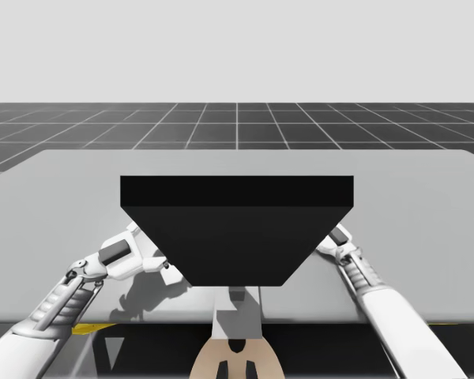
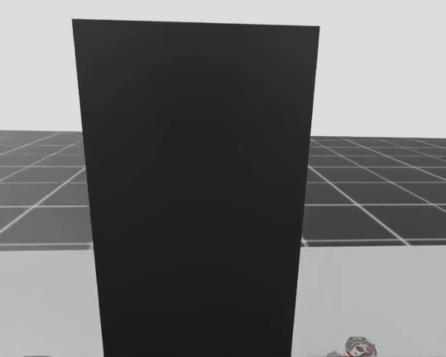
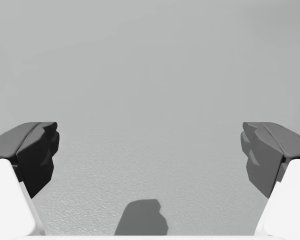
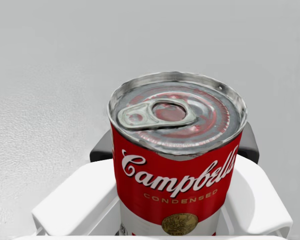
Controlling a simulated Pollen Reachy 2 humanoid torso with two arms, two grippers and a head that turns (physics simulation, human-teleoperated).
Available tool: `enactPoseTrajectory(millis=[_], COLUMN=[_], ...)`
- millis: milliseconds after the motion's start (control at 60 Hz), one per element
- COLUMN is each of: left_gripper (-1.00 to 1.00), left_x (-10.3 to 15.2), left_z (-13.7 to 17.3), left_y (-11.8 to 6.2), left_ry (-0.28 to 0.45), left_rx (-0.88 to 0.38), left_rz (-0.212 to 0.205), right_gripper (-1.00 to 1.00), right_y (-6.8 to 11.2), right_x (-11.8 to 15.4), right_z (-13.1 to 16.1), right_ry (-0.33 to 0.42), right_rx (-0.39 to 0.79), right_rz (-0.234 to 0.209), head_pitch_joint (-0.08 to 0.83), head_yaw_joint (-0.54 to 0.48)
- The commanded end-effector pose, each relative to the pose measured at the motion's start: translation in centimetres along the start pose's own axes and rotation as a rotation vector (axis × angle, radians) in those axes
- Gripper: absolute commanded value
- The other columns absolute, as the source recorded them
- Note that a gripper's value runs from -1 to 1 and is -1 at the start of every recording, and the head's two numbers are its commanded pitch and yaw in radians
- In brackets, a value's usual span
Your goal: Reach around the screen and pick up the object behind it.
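A tall black screen (image 1: 237, 229) stands upright mid-table and takes up most of the head view (image 2: 197, 193). A red and white can (image 4: 175, 165) with a silver pull-tab lid stands upright between the fingers of my right gripper (image 4: 172, 145), which is shut on its sides. The can's lid (image 2: 360, 347) peeks out low beside the screen's right edge. My right arm's wrist (image 1: 337, 238) reaches in at the screen's right side. My left gripper (image 3: 150, 155) is open over bare table; it hangs at the screen's left front corner (image 1: 154, 264).
The grey table (image 1: 63, 197) stretches wide on both sides of the screen and behind it. Its front edge runs just ahead of my torso. A dark gridded floor lies beyond the far edge.
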Motion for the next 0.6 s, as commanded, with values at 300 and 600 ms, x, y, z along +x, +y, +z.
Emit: enactPoseTrajectory(millis=[300,600], left_gripper=[-1.00,-1.00], left_x=[0.2,0.2], left_z=[0.1,0.2], left_y=[0.3,0.6], left_ry=[-0.011,-0.016], left_rx=[0.020,0.030], left_rz=[0.011,0.012], right_gripper=[1.00,1.00], right_y=[-9.8,-11.7], right_x=[6.5,12.9], right_z=[6.4,7.2], right_ry=[-0.117,-0.237], right_rx=[-0.141,-0.216], right_rz=[0.037,0.059], head_pitch_joint=[0.095,0.090], head_yaw_joint=[-0.06,-0.05])
